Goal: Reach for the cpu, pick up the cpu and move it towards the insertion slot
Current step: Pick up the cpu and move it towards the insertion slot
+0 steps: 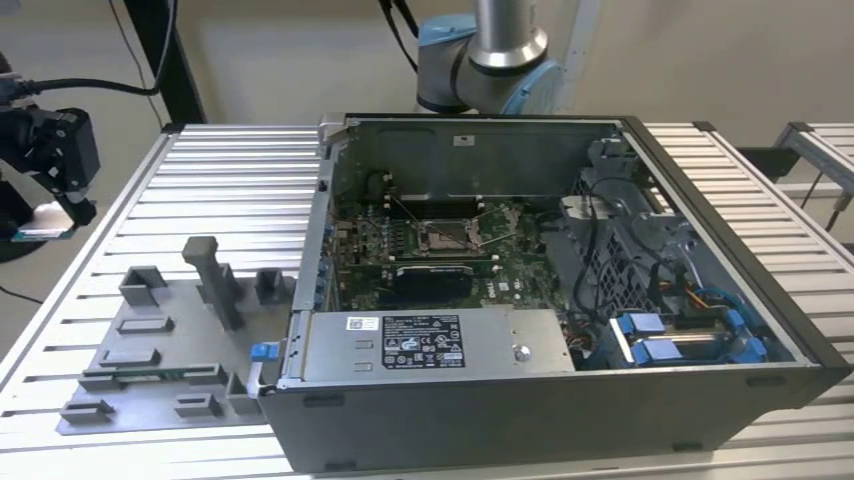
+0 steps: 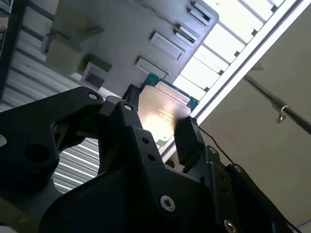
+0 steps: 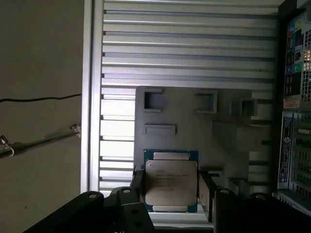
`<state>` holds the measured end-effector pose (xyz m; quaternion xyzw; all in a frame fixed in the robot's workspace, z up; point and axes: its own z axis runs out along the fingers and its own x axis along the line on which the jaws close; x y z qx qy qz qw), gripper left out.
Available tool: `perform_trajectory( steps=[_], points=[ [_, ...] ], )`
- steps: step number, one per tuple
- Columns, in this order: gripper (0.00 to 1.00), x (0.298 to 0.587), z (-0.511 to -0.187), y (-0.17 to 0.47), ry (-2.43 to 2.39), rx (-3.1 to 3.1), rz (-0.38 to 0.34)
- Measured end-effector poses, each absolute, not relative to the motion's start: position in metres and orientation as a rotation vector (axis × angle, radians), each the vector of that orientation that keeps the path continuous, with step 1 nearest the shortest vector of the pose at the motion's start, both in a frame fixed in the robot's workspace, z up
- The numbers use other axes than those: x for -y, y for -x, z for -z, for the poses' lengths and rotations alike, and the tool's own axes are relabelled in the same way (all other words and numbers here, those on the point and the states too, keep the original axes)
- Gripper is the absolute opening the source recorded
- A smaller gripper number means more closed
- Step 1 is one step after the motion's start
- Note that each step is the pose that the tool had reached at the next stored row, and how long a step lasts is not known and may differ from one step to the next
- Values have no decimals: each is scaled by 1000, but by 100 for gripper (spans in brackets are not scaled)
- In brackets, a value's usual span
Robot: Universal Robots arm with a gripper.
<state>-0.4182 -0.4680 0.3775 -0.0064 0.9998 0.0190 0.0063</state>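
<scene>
Black two-fingered hand [image 3: 171, 187] clamped on the small, thin square cpu [image 3: 171, 179], which has a silvery metal top and a green edge. One black finger [image 3: 137, 183] presses on each of two opposite sides, and the metal top faces the camera in the first wrist view. In the exterior view, hand and cpu hang at the exterior view's far left, raised clear of the surface out by the tabletop's edge and well apart from the case. Behind the cpu in both wrist views lies a flat grey plastic fixture plate [image 1: 160, 345] with raised blocks and shallow recesses. It sits on the tabletop [image 1: 247, 170], silver aluminium in long ribbed slats. Just beside the plate, toward the exterior view's right, stands a large dark grey computer case [image 1: 534, 420], its side open and a green board inside. The insertion slot [image 1: 447, 237], a square silver-framed socket with a dark centre, sits mid-board, nothing in it. Grey metal arm [image 1: 487, 50] with pale blue joint caps rises behind the case. Pale beige floor [image 3: 43, 58] surrounds the tabletop, with a thin black cable [image 3: 39, 99] trailing across it. A second slatted table [image 1: 821, 150] stands at the exterior view's right.
</scene>
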Motion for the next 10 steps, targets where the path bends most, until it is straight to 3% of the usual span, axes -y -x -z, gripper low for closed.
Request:
perform_trajectory(
  steps=[10],
  points=[
    [0,468,-377,395,20,-3132,-60]
  ],
)
